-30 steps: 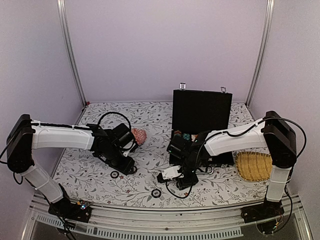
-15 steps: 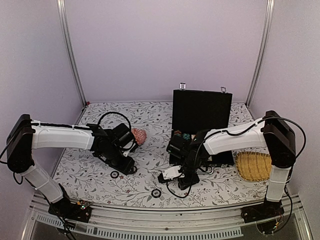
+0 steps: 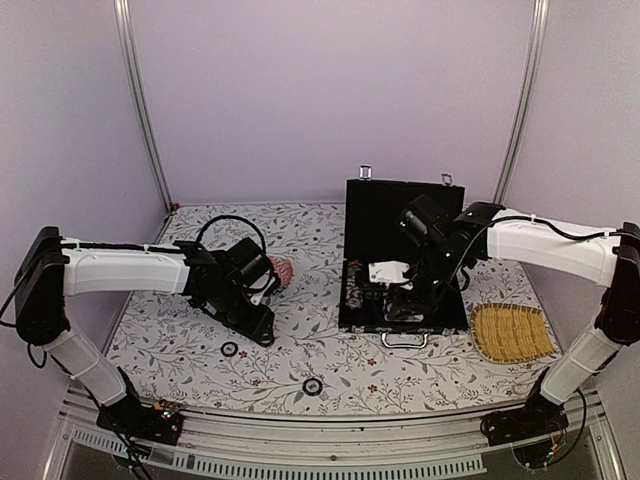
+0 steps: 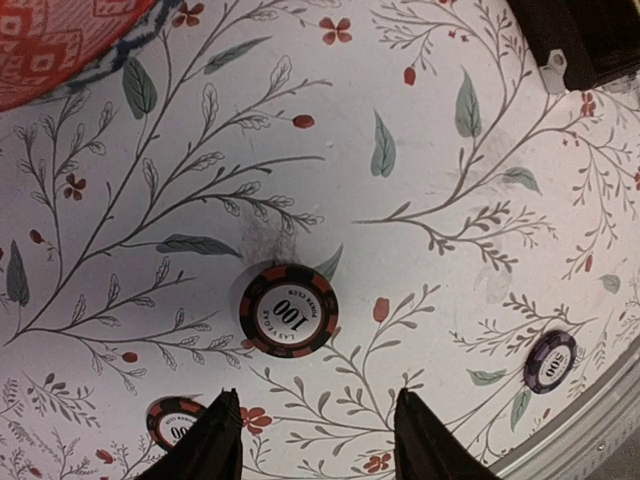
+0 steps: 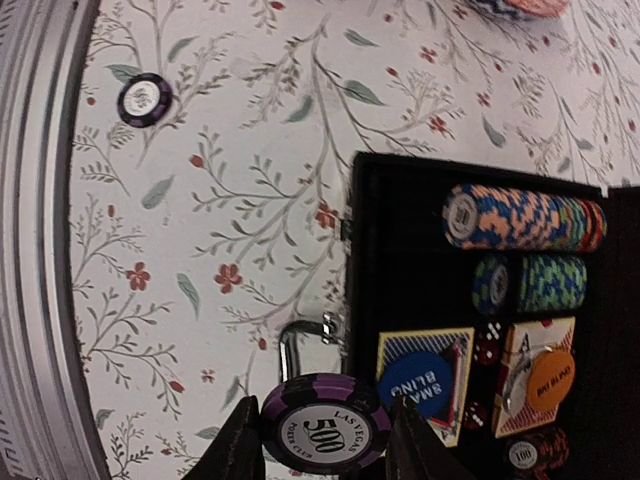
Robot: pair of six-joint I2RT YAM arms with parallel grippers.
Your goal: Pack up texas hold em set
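The black briefcase (image 3: 404,218) stands open, its lid upright. My right gripper (image 3: 402,289) hovers over its front edge, shut on a purple 500 chip (image 5: 325,432) above the silver handle (image 5: 293,348). Inside the case (image 5: 400,250) lie rows of chips (image 5: 520,216), a blue disc (image 5: 414,384), red dice and an orange disc (image 5: 550,378) on a card deck (image 5: 535,340). My left gripper (image 4: 316,400) is open just above the table, short of a red-black 100 chip (image 4: 288,309). A second red-black chip (image 4: 172,420) lies by its left finger. A purple chip (image 4: 551,361) lies near the table's front edge.
The pink patterned dome (image 3: 279,270) sits just behind my left gripper (image 3: 262,335). A yellow woven tray (image 3: 510,332) lies right of the case. Loose chips rest on the floral cloth (image 3: 230,349) (image 3: 313,386), near the metal front rail (image 3: 330,440).
My right arm has lifted from the table in front of the case and swung back over the case with the purple chip. The left gripper has shifted slightly.
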